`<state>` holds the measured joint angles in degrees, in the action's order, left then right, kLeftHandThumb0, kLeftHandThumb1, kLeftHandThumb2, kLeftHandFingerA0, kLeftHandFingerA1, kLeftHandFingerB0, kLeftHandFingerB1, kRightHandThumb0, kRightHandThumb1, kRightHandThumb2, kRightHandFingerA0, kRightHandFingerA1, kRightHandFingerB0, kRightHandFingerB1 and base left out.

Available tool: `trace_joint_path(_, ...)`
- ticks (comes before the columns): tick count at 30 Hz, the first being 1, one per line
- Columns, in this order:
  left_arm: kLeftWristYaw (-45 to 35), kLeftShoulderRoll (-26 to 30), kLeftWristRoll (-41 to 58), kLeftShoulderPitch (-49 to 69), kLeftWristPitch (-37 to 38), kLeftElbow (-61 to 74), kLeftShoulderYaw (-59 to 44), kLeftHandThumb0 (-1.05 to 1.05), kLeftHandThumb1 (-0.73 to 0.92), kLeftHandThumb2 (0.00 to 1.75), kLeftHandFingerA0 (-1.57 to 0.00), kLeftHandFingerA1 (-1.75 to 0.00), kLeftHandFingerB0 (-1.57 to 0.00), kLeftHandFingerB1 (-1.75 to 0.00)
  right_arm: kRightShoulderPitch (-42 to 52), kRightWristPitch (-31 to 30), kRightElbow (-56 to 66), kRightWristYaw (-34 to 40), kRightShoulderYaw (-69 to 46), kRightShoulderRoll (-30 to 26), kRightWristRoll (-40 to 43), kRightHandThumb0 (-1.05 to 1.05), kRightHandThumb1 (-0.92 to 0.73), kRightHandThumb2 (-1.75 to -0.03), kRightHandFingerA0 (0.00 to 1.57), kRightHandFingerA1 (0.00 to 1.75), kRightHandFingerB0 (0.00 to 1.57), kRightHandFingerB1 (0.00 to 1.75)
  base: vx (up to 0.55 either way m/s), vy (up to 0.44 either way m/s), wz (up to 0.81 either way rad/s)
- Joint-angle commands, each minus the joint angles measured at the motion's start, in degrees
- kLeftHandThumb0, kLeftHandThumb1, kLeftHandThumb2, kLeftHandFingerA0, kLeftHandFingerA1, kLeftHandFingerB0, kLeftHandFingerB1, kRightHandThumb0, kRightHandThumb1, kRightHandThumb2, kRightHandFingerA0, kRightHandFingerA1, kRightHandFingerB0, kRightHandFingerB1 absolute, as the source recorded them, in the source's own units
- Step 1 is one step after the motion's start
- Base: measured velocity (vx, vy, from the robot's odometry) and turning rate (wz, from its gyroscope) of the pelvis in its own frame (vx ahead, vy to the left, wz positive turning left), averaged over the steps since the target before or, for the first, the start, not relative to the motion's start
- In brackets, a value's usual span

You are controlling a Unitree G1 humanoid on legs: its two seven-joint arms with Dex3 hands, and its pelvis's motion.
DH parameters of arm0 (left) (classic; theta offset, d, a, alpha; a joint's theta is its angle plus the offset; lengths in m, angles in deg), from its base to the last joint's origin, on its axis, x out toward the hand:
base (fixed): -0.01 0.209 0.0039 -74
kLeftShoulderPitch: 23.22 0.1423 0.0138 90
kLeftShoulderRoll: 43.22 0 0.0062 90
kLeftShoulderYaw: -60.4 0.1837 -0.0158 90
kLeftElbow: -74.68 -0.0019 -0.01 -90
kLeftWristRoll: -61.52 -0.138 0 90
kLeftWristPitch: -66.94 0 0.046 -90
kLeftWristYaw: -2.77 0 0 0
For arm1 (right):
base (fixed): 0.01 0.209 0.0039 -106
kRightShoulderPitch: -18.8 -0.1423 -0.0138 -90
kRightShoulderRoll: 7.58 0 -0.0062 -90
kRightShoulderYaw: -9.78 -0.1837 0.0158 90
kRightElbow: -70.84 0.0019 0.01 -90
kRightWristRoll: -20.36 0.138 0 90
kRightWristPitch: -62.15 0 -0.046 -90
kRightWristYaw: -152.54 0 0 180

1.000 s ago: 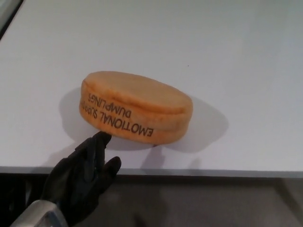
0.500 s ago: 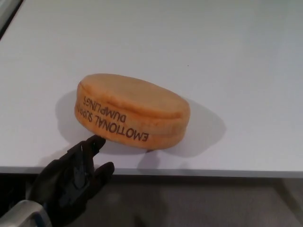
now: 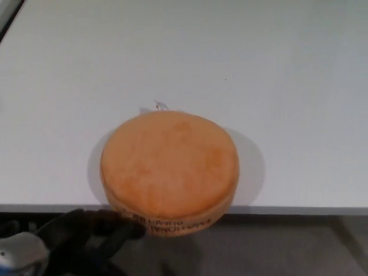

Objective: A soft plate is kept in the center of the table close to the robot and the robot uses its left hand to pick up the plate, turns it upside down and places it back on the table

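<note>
So the orange plush plate is sitting right at the near edge of the white tabletop, around 6 o'clock in the head view, and its near rim looks like it's poking out over the edge a bit. The flat top faces up, and there's upside-down printed lettering along the near side wall that's too dark to read. The left hand is down at about 7 o'clock, below the table edge, with a fingertip or two up against the lower-left rim; it's blurry and dark, so honestly I can't tell whether it's gripping or just touching. No right hand anywhere. If the step is the pickup, I'd say get the thumb on top and the fingers under that overhanging rim, and squeeze firmly since the thing is squishy. Otherwise it'll probably fold or slip off the edge mid-flip.
</note>
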<state>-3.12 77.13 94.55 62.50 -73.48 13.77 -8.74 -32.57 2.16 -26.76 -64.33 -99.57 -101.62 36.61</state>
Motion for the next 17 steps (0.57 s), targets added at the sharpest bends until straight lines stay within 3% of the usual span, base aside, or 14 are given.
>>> trace_joint_path(1,-4.7,9.4,-9.9,9.9,8.1,7.5,-2.6,-1.05,0.92,0.80,-1.00,-0.64,-0.65,-0.50,0.5,-0.2,-0.3,-1.4,-0.4,-0.8,1.8,-0.80,-0.92,-0.68,0.37,0.41,0.07,0.21,0.00,0.000,0.00)
trace_joint_path(3,-9.9,11.7,-9.9,11.7,11.5,7.5,-3.2,-1.05,0.92,0.82,-1.06,-0.70,-0.66,-0.53,1.2,-1.5,0.8,-1.4,-0.4,-0.8,2.1,-0.80,-0.92,-0.68,0.37,0.40,0.06,0.21,0.00,0.000,0.00)
trace_joint_path(4,-13.7,13.7,-10.0,11.2,12.9,7.2,-2.5,-0.97,0.80,1.18,-1.09,-0.77,-0.69,-0.60,1.3,-1.8,1.1,-1.5,-0.4,-0.8,2.2,-0.82,-0.91,-0.68,0.36,0.41,0.06,0.21,0.00,0.000,0.00)
trace_joint_path(5,-15.4,14.5,-10.1,11.1,13.6,7.0,-2.2,-0.97,0.80,1.18,-1.09,-0.77,-0.69,-0.60,1.4,-1.9,1.2,-1.6,-0.4,-0.9,2.3,-0.82,-0.91,-0.68,0.36,0.41,0.06,0.21,-0.01,-0.005,0.07)
trace_joint_path(6,-16.5,14.7,-9.7,11.2,13.9,6.6,-2.3,-0.97,0.79,1.16,-1.09,-0.77,-0.70,-0.61,1.6,-1.8,1.6,-1.1,-0.5,-0.8,1.6,-0.82,-0.92,-0.68,0.37,0.41,0.05,0.21,0.00,0.000,0.00)
trace_joint_path(7,-17.5,15.0,-9.7,11.3,14.4,6.3,-2.3,-1.02,0.92,0.80,-1.07,-0.68,-0.66,-0.53,0.9,-0.8,0.2,-1.0,-0.5,-0.9,0.9,-0.82,-0.92,-0.68,0.38,0.40,0.05,0.21,0.00,0.000,0.00)
trace_joint_path(12,-21.2,14.1,-7.9,13.6,18.5,4.2,-5.1,-1.05,0.92,0.82,-1.03,-0.68,-0.65,-0.50,1.4,-1.6,1.9,-1.8,-0.3,-0.7,2.6,-0.80,-0.92,-0.68,0.37,0.43,0.06,0.21,0.00,0.000,0.00)
trace_joint_path(15,-16.9,10.0,-8.4,19.8,22.3,5.2,-10.2,-1.03,0.92,0.78,-1.08,-0.64,-0.68,-0.50,1.1,-1.1,1.6,-1.2,-0.3,-0.8,1.3,-0.81,-0.92,-0.69,0.35,0.41,0.05,0.20,0.00,0.000,0.00)
trace_joint_path(16,-15.1,8.0,-9.8,23.3,25.9,5.7,-12.2,-1.00,0.92,0.76,-0.97,-0.60,-0.66,-0.50,1.0,-1.5,1.4,-1.2,-0.3,-0.8,1.5,-0.80,-0.91,-0.68,0.36,0.41,0.06,0.21,0.00,0.000,0.00)
trace_joint_path(17,-13.4,6.0,-11.3,26.7,29.7,6.1,-13.9,-1.00,0.92,0.76,-0.97,-0.60,-0.66,-0.50,0.8,-2.0,1.3,-1.4,-0.3,-0.8,2.0,-0.80,-0.91,-0.68,0.36,0.41,0.06,0.21,0.00,0.000,0.00)
